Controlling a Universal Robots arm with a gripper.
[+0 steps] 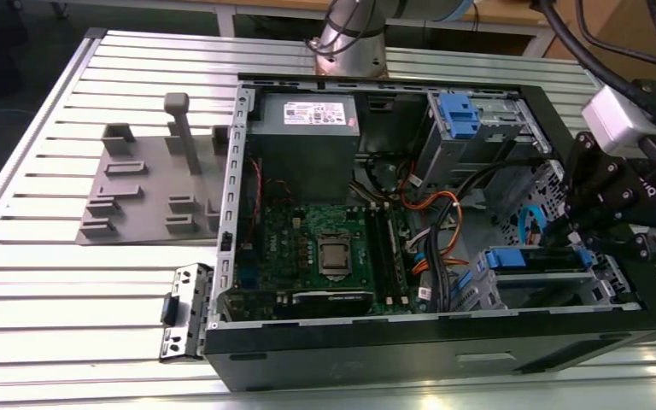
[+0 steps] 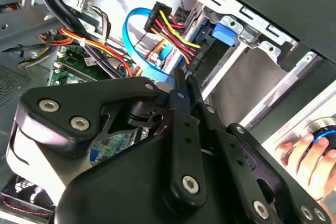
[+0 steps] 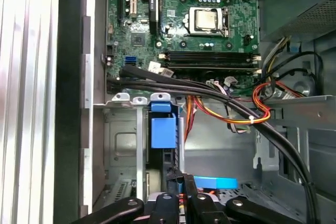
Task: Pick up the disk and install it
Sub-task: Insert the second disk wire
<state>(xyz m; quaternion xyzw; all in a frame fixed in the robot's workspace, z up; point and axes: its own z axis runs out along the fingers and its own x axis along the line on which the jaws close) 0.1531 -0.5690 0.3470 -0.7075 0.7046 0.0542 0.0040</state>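
My gripper hangs inside the open computer case, over the lower drive cage at the exterior view's right. Its fingers are pressed together with nothing between them in both wrist views: gripper, gripper. The disk shows as a blue-tabbed carrier in the cage slot; its silver body is hidden. A blue tab stands in the cage slot a little ahead of the fingers, and another tab appears beside a plugged power connector.
Black, orange and blue cables run between the motherboard and the cage. An upper bay with a blue latch stands behind. A grey fixture and a loose bracket lie on the slatted table. A person's hand rests on a round knob.
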